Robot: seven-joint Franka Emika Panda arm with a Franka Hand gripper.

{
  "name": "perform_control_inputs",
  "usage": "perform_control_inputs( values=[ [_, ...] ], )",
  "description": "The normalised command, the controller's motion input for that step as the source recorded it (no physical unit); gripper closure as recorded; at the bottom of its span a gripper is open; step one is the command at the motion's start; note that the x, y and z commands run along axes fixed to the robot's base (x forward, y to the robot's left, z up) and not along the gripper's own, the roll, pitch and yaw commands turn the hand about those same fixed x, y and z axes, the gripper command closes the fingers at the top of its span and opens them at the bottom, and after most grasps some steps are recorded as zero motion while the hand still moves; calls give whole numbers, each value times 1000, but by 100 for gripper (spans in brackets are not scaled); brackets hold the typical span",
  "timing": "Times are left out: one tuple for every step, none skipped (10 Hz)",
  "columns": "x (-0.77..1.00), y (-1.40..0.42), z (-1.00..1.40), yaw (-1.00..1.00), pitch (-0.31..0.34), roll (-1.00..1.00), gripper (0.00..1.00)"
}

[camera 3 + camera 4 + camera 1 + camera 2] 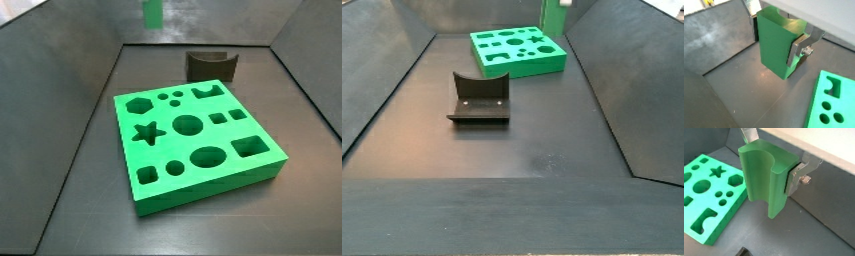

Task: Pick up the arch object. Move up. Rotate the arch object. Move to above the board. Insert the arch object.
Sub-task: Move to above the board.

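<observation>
Arch object (pixel 763 178): green grooved block, probably rigid, light and smooth-faced, so best taken by its flat sides. It is hanging upright with its long axis vertical and its groove running lengthwise. The gripper (pixel 776 37) is clamping it. It is showing at 11 o'clock of the board (pixel 543 66), and the fixture (pixel 478 100) is standing well apart.

Board (pixel 201 190) sits on tray floor, nr centre in a side view. Fixture (pixel 211 65) stands behind it by far wall, apart from it. From the opposite side view, fixture (pixel 478 100) is mid-floor, in front of board (pixel 529 68), which lies at far end.

Gripper (pixel 767 173) is up off the floor w/ arch object (pixel 763 178) upright btwn its fingers (pixel 794 178). Arch object (pixel 552 17) hangs by board's far left corner, above floor beside the board (pixel 727 223), not over it.
</observation>
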Motion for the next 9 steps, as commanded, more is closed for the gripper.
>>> perform_control_inputs(
  values=[
    [7,-43,558,17,92,-57,100],
    [7,-29,404,10,88,-65,100],
    [7,-20,201,1,90,-78,100],
    [289,-1000,374,1000,56,-34,100],
    [296,-1000,352,1000,57,-26,100],
    [300,-1000,356,1000,63,-16,100],
    [335,-1000,350,1000,69,-25,100],
    [344,-1000,348,1000,72,-26,100],
    [358,-1000,355,1000,77,-24,100]
  ],
)
